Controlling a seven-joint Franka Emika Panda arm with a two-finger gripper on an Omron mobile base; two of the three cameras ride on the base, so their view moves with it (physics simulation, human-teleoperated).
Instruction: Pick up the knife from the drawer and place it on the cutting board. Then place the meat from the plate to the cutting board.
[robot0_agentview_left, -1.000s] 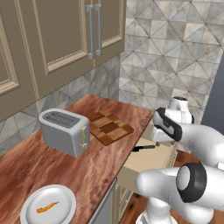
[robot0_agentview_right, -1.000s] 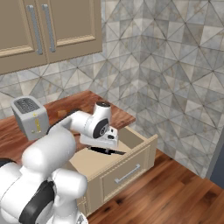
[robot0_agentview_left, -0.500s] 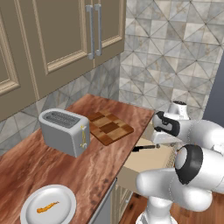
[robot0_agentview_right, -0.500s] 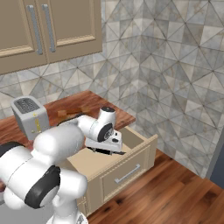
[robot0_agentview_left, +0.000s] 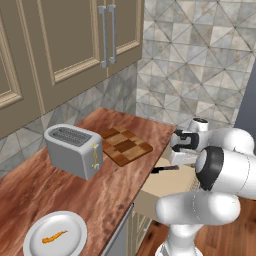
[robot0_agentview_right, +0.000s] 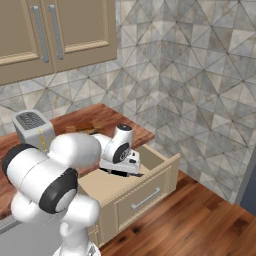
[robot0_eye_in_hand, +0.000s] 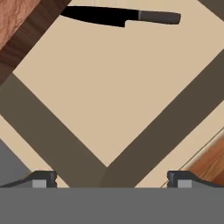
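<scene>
Our end effector (robot0_eye_in_hand: 111, 177) hangs over the open drawer (robot0_agentview_right: 150, 181), jaws spread wide and holding nothing. Ahead of it we see the knife (robot0_eye_in_hand: 120, 16) flat on the drawer floor, apart from our fingertips (robot0_eye_in_hand: 43, 178).

Beige cabinets (robot0_agentview_left: 75, 45) fill the upper left; grey triangle-tiled wall (robot0_agentview_right: 190, 75) upper right; wood floor (robot0_agentview_right: 200, 220) lower right.

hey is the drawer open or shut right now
Open. The drawer is pulled out from the cabinets, its pale floor exposed, with the knife lying flat inside and the gripper above it.
</scene>
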